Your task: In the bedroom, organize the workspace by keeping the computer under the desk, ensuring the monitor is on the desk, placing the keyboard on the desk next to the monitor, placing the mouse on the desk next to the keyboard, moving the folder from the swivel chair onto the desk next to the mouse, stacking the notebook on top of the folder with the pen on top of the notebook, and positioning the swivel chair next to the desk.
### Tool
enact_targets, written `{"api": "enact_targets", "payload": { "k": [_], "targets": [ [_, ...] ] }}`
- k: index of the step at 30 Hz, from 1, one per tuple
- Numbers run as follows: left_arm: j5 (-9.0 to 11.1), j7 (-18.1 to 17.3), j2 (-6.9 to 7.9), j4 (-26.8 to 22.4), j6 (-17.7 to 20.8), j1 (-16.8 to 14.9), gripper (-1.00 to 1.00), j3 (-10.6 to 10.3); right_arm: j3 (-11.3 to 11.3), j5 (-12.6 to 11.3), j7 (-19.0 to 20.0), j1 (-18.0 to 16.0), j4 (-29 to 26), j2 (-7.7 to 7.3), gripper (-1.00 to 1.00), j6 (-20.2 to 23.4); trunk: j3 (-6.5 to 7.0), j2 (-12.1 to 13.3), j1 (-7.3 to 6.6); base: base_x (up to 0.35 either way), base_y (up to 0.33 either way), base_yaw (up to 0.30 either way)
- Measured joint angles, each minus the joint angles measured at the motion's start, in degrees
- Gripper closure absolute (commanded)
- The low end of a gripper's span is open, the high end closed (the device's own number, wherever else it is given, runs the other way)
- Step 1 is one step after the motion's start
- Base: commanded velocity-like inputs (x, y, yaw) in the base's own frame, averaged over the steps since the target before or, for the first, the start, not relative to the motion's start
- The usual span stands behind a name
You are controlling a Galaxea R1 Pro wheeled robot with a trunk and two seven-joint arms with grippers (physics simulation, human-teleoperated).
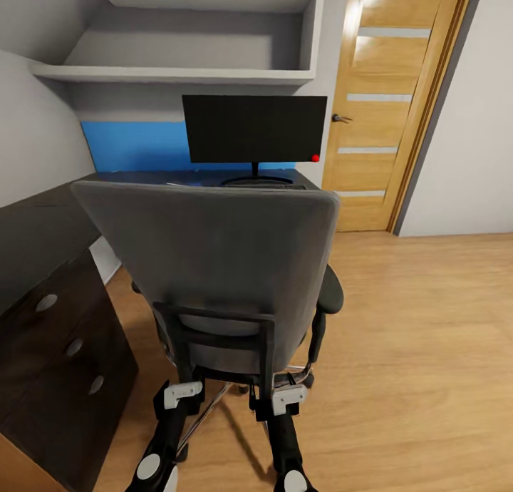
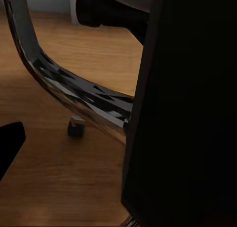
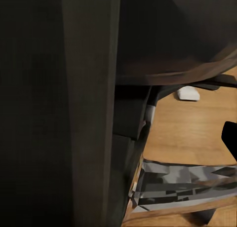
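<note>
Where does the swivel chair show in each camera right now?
Head view: swivel chair at centre, its grey back towards the camera.
Left wrist view: its dark frame close up, beside a chrome leg.
Right wrist view: the frame again.
Shared landmark: the wooden floor.

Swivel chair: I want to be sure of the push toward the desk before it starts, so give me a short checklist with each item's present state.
1. Both grippers, left and right, at the swivel chair's back frame: ok.
2. Jaws clamped on the frame: cannot tell.
3. Monitor standing on the desk: ok.
4. Chair facing the desk: ok.
5. Folder off the seat: cannot tell, backrest hides it.
</note>
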Motion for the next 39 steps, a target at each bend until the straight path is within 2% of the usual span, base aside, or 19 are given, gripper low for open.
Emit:
{"api": "enact_targets", "payload": {
  "k": [15, 20, 39],
  "targets": [
    [0.08, 0.0, 0.0, -0.01, 0.13, -0.01, -1.0, -0.14, -0.05, -0.06, -0.08, 0.02, -0.05, 0.0, -1.0, -0.08, 0.0, 0.0, 0.0, 0.332, 0.041, 0.0],
    [0.23, -0.14, 0.05, -1.27, 2.59, 0.01, -1.0, -0.46, -0.09, -0.16, -0.16, 0.02, -0.05, 0.0, -1.0, -0.16, -0.01, 0.0, 0.0, 0.308, 0.146, 0.0],
    [0.19, 0.17, 0.09, -1.15, 2.35, 0.01, -1.0, -0.47, -0.02, 0.07, -0.02, 0.01, -0.05, 0.0, -1.0, -0.07, 0.0, 0.0, 0.0, 0.32, 0.029, 0.0]
  ]
}}
